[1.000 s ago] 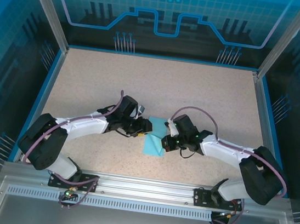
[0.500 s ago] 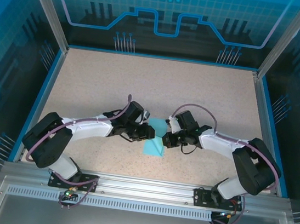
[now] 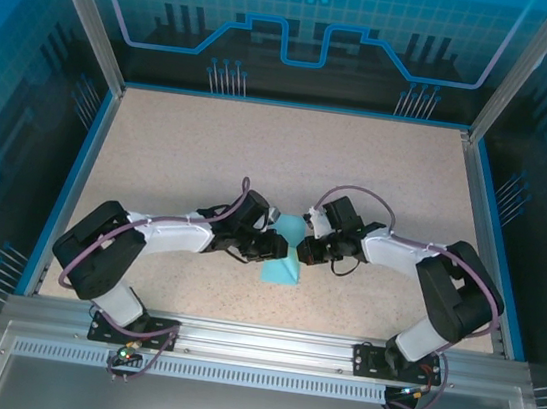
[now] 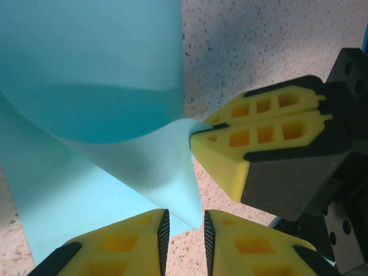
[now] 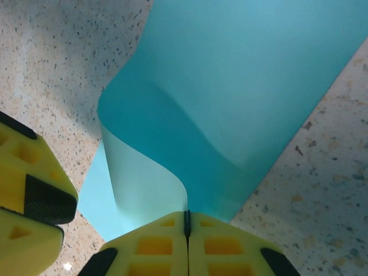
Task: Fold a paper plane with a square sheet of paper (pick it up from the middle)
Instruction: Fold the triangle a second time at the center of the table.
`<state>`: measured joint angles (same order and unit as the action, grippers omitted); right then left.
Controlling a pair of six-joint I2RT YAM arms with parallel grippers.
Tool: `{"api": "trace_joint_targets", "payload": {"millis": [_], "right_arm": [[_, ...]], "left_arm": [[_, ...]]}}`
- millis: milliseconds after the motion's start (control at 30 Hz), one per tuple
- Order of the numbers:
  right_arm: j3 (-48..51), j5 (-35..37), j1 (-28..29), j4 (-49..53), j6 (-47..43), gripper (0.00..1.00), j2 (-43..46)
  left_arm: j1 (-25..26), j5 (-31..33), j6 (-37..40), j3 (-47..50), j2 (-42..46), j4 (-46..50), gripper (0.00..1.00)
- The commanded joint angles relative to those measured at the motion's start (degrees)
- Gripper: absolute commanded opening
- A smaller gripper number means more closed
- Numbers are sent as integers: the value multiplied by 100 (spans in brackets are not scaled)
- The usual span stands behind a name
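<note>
The square sheet of paper point(image 3: 282, 269), light blue, lies partly flat on the table and partly lifted in a soft, uncreased curl point(image 4: 92, 69) point(image 5: 241, 75). My right gripper point(image 5: 186, 214) is shut on the curl's raised edge, and in the left wrist view its yellow fingers point(image 4: 259, 123) pinch that edge at its tip. My left gripper point(image 4: 184, 233) faces it from the left with its jaws a narrow gap apart. A free corner of the sheet hangs just in front of that gap, unclamped. From above, both grippers point(image 3: 274, 248) point(image 3: 305, 251) meet over the sheet.
The speckled beige table point(image 3: 209, 156) stretches back and to both sides of the grippers. A blue rim point(image 3: 86, 170) borders it, with glass walls beyond. The aluminium base rail point(image 3: 265, 343) runs along the near edge.
The left arm has drawn in towards the sheet's middle. The left gripper slid right up to the paper with narrower jaws. The right gripper, still pinching, shifted slightly towards the back.
</note>
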<state>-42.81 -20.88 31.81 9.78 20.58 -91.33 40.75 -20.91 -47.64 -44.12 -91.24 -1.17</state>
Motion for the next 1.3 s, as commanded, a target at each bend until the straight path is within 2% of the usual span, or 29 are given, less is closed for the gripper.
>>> {"api": "trace_joint_targets", "payload": {"millis": [0,467,833,1267], "right_arm": [[-198,-277,-111,28,-203,6,-181],[-46,-154,-184,112,-64,5,-96],[289,-119,-189,-291,140,5,133],[96,-143,-185,-317,121,4,-192]], "left_arm": [[64,148,76,-43,-77,-129,26],[76,232,112,-83,-96,-26,26],[81,176,119,-89,-137,-55,25],[74,149,141,-106,-113,-36,25]]}}
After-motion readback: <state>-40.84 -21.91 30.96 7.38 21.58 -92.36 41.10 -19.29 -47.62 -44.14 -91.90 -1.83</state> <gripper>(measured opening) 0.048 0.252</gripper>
